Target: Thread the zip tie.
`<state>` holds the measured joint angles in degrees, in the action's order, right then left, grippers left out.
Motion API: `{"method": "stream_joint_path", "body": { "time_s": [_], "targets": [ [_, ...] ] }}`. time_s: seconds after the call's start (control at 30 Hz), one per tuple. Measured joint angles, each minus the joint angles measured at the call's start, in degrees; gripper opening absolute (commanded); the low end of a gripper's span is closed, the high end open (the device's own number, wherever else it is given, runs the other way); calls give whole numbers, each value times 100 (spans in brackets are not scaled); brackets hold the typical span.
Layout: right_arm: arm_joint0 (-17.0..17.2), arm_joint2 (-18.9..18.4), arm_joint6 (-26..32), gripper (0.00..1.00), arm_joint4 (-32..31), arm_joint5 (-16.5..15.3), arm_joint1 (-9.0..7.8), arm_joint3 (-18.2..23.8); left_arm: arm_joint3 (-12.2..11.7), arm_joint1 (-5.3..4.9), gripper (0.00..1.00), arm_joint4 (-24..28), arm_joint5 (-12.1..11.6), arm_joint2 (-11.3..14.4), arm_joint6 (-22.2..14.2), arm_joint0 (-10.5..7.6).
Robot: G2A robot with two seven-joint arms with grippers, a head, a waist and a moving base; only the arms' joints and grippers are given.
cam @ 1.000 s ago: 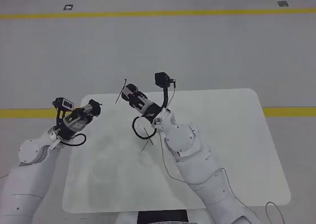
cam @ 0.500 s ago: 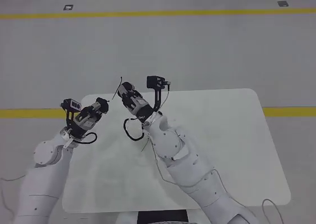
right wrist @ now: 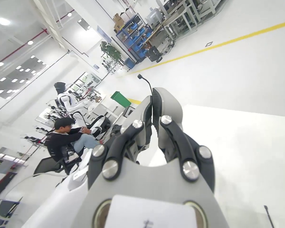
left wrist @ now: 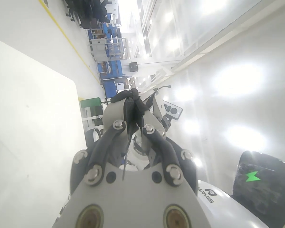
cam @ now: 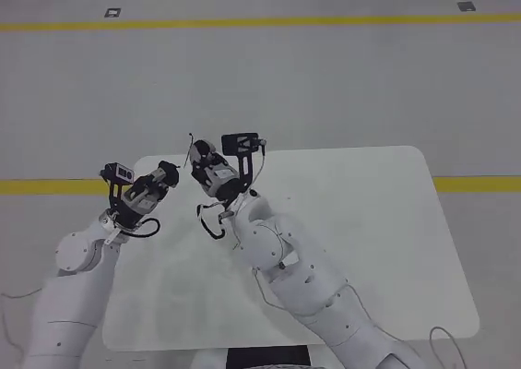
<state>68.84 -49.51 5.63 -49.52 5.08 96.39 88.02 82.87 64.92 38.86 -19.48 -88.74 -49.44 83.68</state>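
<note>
Right gripper (right wrist: 154,96), clamped on the zip tie (right wrist: 140,76), was pictured left of centre facing the left gripper (cam: 171,170), itself pressed together; alignment was judged in hand, a closer meeting required next.

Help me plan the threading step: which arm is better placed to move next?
Probably right: the right pincer is shut on the zip tie, whose free end sticks out past its tips, close beside the left pincer.

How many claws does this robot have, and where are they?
2. The left gripper is over the table's far left corner; the right gripper is close beside it, pinching a thin black zip tie.
</note>
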Motion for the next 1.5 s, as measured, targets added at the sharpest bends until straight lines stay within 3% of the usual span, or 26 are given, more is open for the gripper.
{"method": "stream_joint_path", "body": {
  "time_s": [0.23, 0.57, 0.83, 1.5],
  "targets": [
    [-5, 185, -351, 0, -157, 150, 53, -20, 0, 0, 0, 0, 0, 0, 0, 0],
    [-13, 231, -345, 0, -327, 173, 52, -20, 0, 0, 0, 0, 0, 0, 0, 0],
    [-2, 356, -404, 0, -904, 350, 54, -51, 0, 0, 0, 0, 0, 0, 0, 0],
    [-158, 373, -589, 0, -882, 288, 153, -378, 0, 0, 0, 0, 0, 0, 0, 0]
  ]
}}
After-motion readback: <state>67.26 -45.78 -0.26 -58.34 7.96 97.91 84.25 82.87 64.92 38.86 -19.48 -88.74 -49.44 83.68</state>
